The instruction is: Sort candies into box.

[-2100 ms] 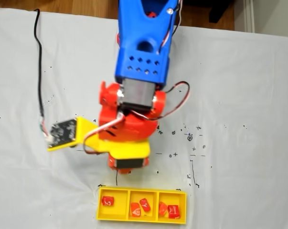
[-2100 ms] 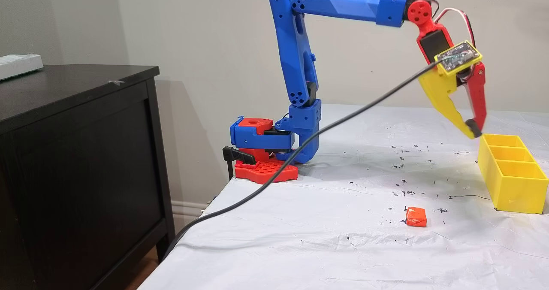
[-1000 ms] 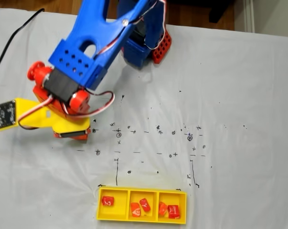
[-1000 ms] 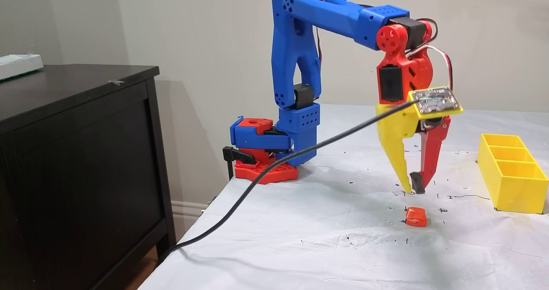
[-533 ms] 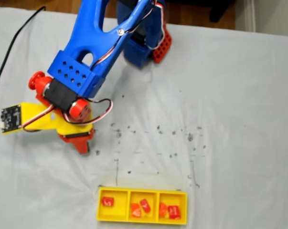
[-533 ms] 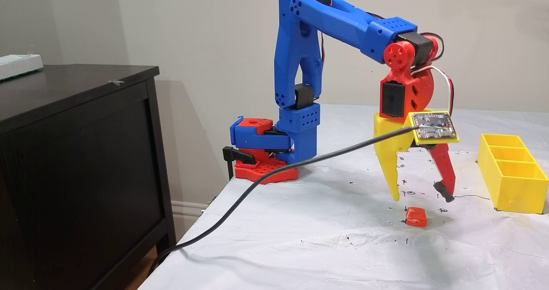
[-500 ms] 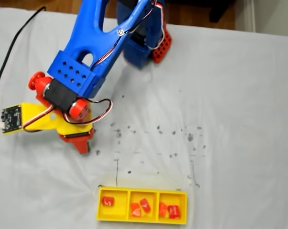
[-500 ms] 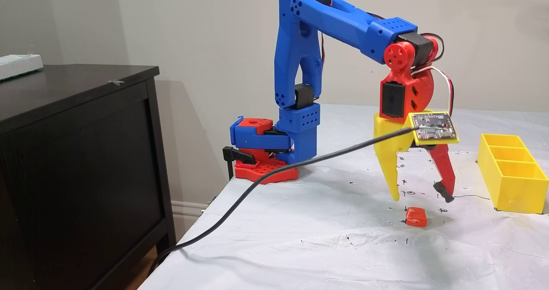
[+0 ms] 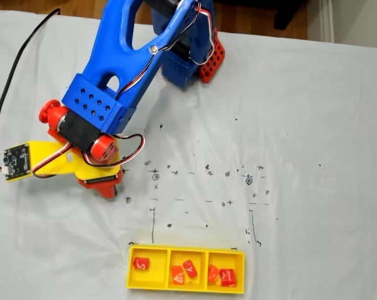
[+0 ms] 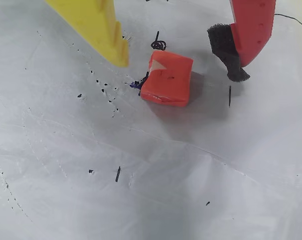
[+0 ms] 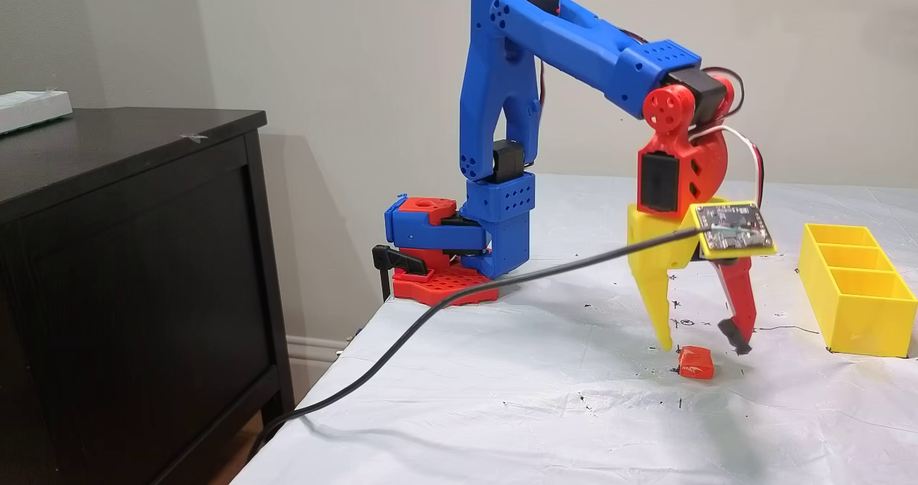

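One loose orange-red candy [image 10: 167, 77] lies on the white cloth, seen again in a fixed view [image 11: 696, 363]. My gripper [image 11: 703, 345] is open and hangs low over it, with the yellow finger [image 10: 110, 35] to the candy's left and the red finger with its black pad [image 10: 230, 52] to its right, neither touching. The box [image 9: 133, 279] is a yellow three-compartment tray at the near edge in a fixed view, also at the right in the other fixed view [image 11: 857, 305]. Inside it lie one candy [image 9: 141, 264] in the left cell, two [image 9: 183, 271] in the middle and two [image 9: 220, 275] in the right.
A black cable [image 11: 459, 295] runs from the yellow camera bracket [image 11: 735, 228] off the table's left edge. The arm's base [image 11: 437, 255] stands at the back. A dark cabinet [image 11: 129, 270] stands left of the table. Pen marks dot the cloth [image 9: 301, 156].
The arm swung from the box over to the loose candy, the jaws opened, and the gripper has sunk lower, so its fingers now stand on either side of the candy.
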